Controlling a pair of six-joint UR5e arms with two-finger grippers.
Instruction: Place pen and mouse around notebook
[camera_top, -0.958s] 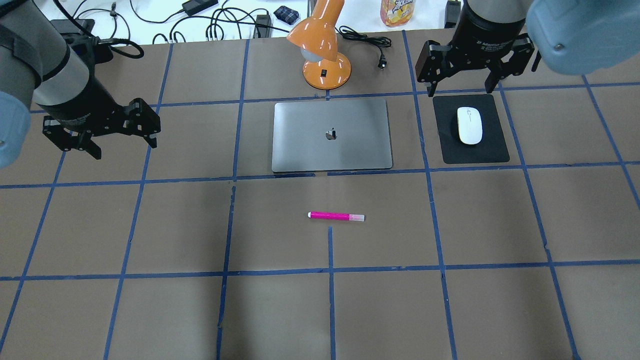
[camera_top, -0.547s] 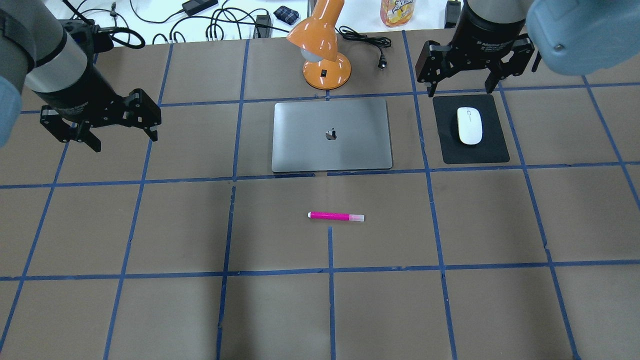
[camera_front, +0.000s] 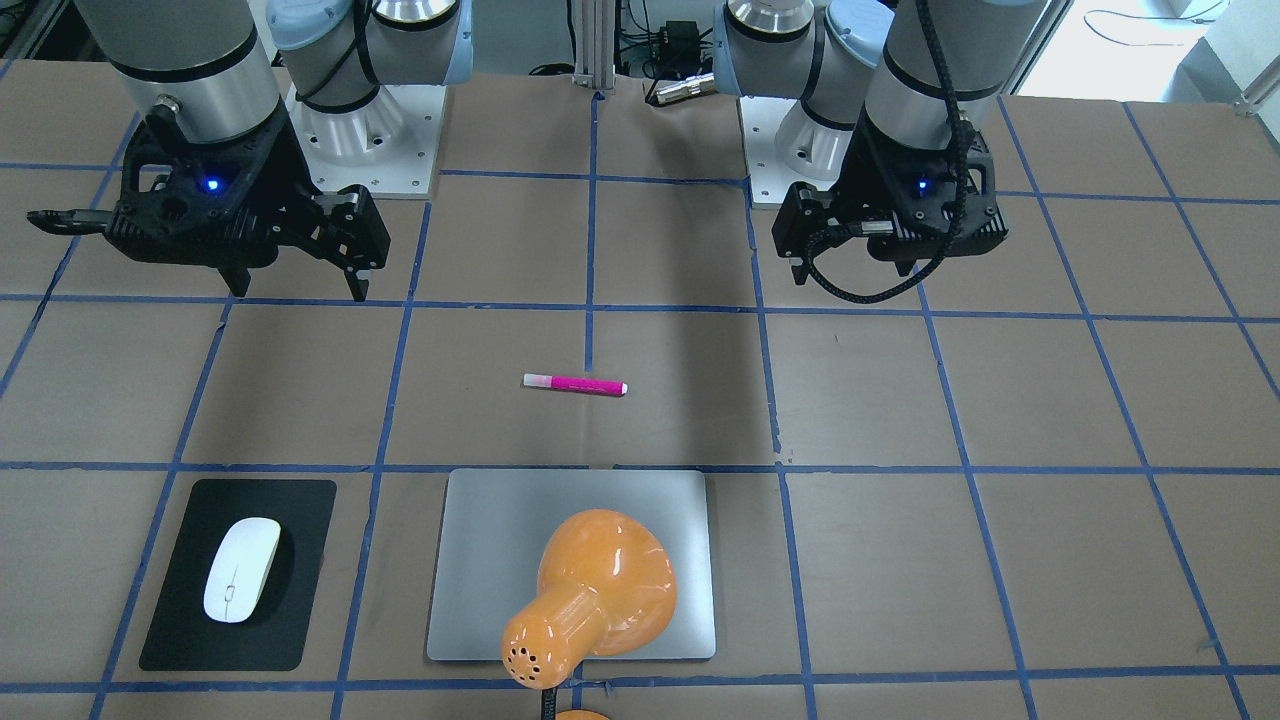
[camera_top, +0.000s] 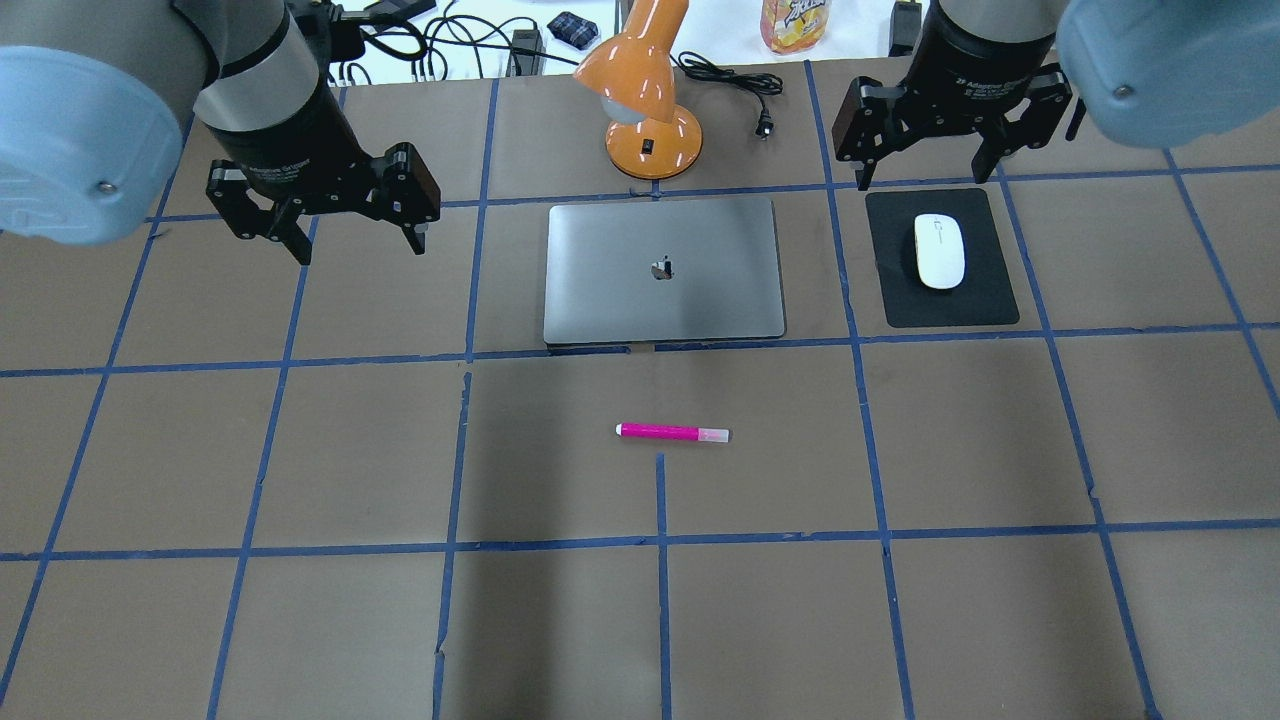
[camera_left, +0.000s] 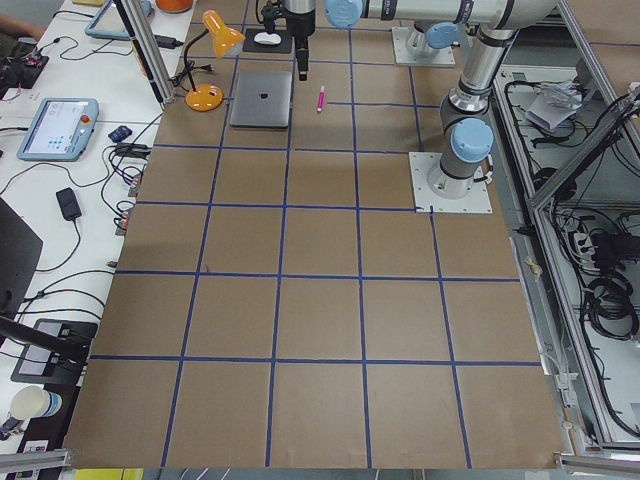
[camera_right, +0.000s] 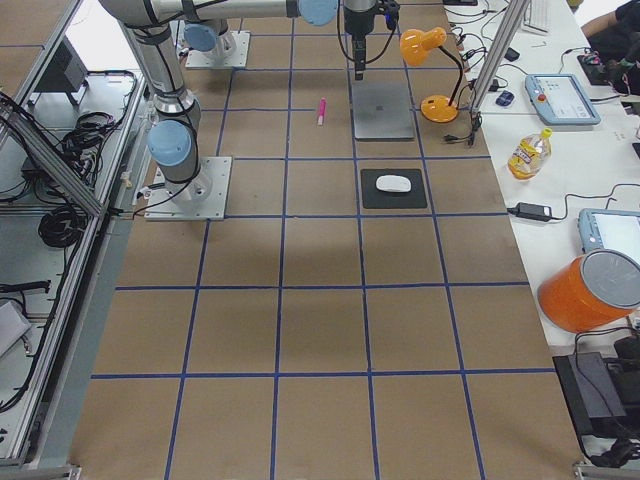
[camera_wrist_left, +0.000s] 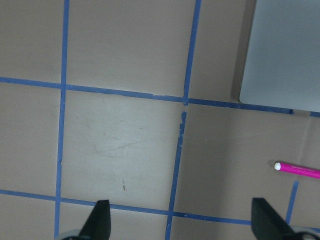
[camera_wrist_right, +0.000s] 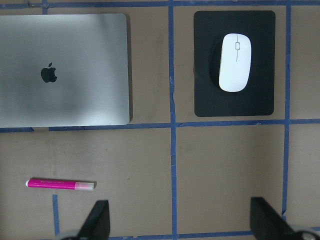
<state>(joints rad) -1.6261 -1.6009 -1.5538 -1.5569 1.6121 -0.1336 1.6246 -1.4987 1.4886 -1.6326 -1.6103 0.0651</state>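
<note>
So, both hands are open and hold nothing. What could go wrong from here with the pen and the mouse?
1. The pen lies flat on the table, slim and round: a closing hand may hit the table or roll it away.
2. The mouse is glossy and rounded, so it may slip from the right hand, or drag the black mat under it.
3. The orange lamp stands just beyond the notebook; an arm working there may knock it.
</note>
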